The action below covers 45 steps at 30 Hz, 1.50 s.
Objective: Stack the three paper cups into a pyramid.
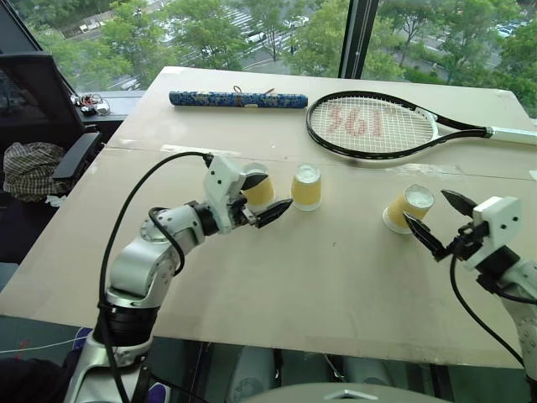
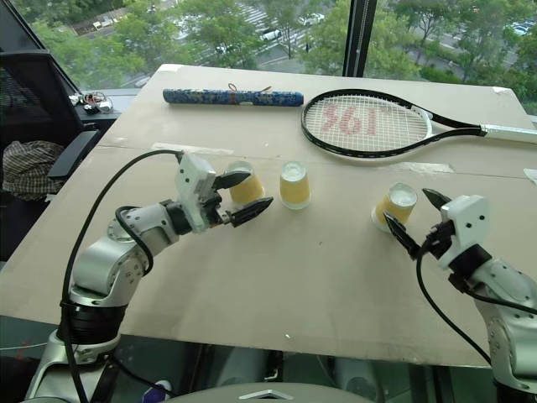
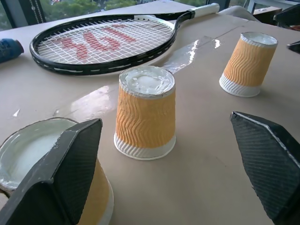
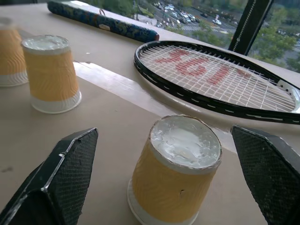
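Spreading under everything is the pale tabletop [image 1: 319,277], with a tennis racket [image 1: 377,124] and a rolled blue patterned bundle [image 1: 238,100] at its far side. Nearer, three upside-down paper cups [image 1: 306,186] stand apart in a row, nothing stacked yet. Left claw [image 1: 267,197], fingers apart, sits at the leftmost cup [image 1: 260,191]; right claw [image 1: 438,220], also spread, faces the rightmost cup [image 1: 409,208]. Such cups look light, thin-walled and crushable, so a gentle pinch across the ribbed sides seems best

The tennis racket [image 4: 213,75] bears red painted characters on its strings, reading roughly "361"; nothing else is legible.
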Each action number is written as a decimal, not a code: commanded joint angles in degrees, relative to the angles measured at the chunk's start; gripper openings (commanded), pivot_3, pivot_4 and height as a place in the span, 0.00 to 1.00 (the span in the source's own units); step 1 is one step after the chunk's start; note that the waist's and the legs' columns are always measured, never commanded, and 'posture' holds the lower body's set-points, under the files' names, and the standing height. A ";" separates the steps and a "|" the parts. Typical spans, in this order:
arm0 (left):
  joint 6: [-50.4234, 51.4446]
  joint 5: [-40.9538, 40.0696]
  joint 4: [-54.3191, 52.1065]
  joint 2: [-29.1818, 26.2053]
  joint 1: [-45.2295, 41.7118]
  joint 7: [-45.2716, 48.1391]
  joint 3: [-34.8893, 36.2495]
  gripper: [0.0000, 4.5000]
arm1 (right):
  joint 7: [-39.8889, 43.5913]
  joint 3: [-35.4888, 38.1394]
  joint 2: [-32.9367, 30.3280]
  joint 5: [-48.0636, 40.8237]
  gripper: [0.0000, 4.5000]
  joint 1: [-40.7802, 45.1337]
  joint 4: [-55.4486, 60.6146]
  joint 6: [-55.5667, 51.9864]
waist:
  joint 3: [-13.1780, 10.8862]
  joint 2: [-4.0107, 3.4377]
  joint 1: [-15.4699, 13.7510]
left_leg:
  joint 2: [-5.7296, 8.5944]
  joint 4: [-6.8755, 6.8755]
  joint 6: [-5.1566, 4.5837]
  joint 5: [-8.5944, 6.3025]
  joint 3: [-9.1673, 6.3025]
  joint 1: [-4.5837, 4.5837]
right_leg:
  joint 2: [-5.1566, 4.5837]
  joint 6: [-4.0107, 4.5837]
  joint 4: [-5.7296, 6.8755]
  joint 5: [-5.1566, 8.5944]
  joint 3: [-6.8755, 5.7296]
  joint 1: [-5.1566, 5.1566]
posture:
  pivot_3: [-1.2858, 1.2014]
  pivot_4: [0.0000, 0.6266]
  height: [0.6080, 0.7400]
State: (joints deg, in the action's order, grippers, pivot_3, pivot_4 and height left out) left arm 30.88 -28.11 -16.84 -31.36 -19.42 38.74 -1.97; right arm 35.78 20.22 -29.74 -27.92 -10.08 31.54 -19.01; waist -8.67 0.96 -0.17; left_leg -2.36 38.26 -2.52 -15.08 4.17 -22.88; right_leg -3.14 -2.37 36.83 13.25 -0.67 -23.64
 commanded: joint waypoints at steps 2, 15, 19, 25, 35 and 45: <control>1.55 1.82 -1.03 3.26 -2.78 -3.16 -2.24 1.00 | 7.35 5.44 -1.12 -7.87 1.00 -6.16 7.09 4.43 | 0.00 0.01 -0.46 | 0.00 0.00 0.00 0.00 -0.01 0.01 | 0.00 0.00 0.00 0.00 0.00 0.01 | 0.52 0.24 1.00; 1.21 10.38 7.80 14.62 -7.22 -12.46 -6.50 1.00 | 11.75 8.28 -4.05 -15.89 1.00 -15.86 12.61 3.72 | -0.04 0.08 -0.91 | 0.01 0.05 0.00 0.00 -0.12 0.01 | 0.06 0.00 0.02 0.00 -0.03 0.08 | 0.52 0.24 1.00; 1.38 11.39 8.78 16.63 -8.45 -12.89 -7.21 1.00 | 13.34 8.74 -4.25 -16.80 1.00 -19.33 13.93 4.42 | -0.06 0.12 -0.81 | 0.04 0.07 0.00 0.00 -0.11 -0.04 | 0.02 -0.01 -0.04 0.00 -0.01 0.09 | 0.52 0.24 1.00; -0.35 14.23 12.87 18.88 -10.92 -13.54 -8.47 1.00 | 12.80 8.40 -4.08 -15.66 1.00 -19.91 13.67 5.16 | -0.06 0.13 -0.65 | 0.05 0.08 0.00 0.00 -0.09 0.03 | 0.03 0.01 0.00 0.01 0.02 0.09 | 0.52 0.24 1.00; -4.66 18.70 21.00 22.46 -14.21 -12.87 -10.50 0.80 | 9.22 7.69 -4.02 -15.30 1.00 -19.81 15.55 4.36 | -0.08 0.15 -0.69 | 0.07 0.07 -0.01 0.00 -0.11 -0.03 | 0.03 -0.01 -0.03 0.00 0.00 0.08 | 0.52 0.24 1.00; -9.46 15.40 21.50 19.57 -14.88 3.45 -12.10 0.47 | 7.21 6.93 -0.45 -11.75 1.00 -23.17 15.34 7.14 | -0.07 0.14 -0.68 | 0.05 0.08 -0.01 0.00 -0.10 -0.02 | 0.02 0.03 -0.02 0.02 0.00 0.08 | 0.52 0.24 1.00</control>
State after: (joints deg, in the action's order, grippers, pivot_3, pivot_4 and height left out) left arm 23.47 -11.43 5.26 -11.97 -32.59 39.06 -13.62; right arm 43.62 26.98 -30.79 -40.43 -32.65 45.26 -13.56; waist -8.74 1.10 -0.85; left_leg -2.31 38.34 -2.53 -15.08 4.06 -22.90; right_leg -3.12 -2.34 36.81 13.27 -0.67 -23.56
